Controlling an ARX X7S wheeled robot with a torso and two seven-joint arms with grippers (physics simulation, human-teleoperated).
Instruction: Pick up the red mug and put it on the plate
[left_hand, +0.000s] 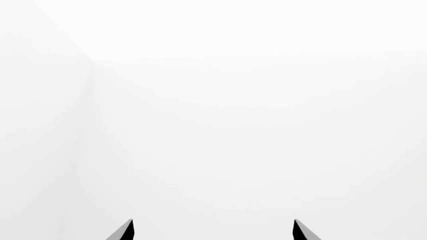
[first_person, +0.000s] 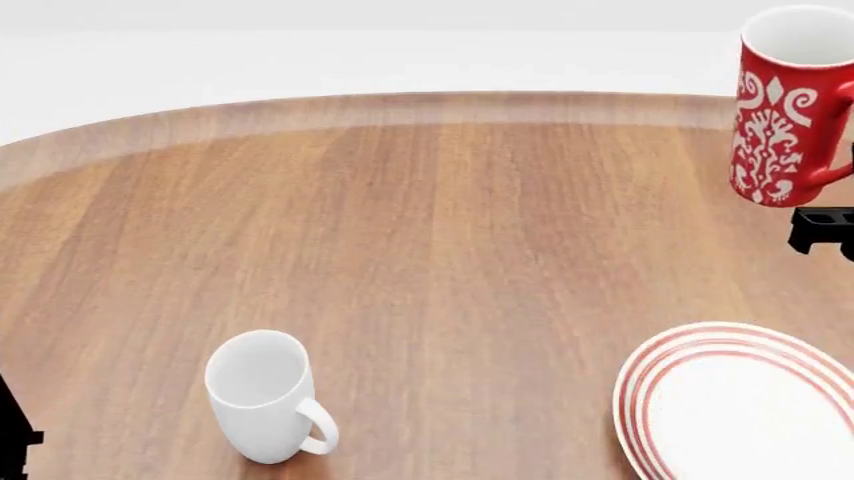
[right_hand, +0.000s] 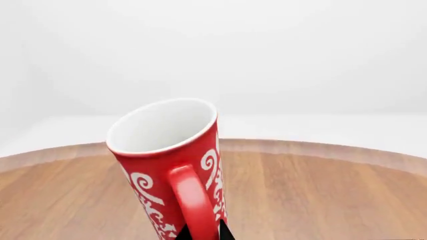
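The red mug (first_person: 787, 110) with white swirls is held in the air at the far right of the head view, above the wooden table (first_person: 441, 240). My right gripper (right_hand: 202, 234) is shut on the mug's red handle (right_hand: 193, 200); the mug (right_hand: 167, 165) tilts slightly in the right wrist view. A black part of the right arm (first_person: 821, 228) shows below the mug. The plate (first_person: 741, 405), white with red rings, lies at the near right, nearer than the mug and lower. My left gripper (left_hand: 213, 231) is open and empty, facing only white background.
A plain white mug (first_person: 267, 395) stands at the near left of the round table. The table's far edge (first_person: 400, 105) curves across the back. A black part of the left arm (first_person: 11, 430) shows at the near left edge.
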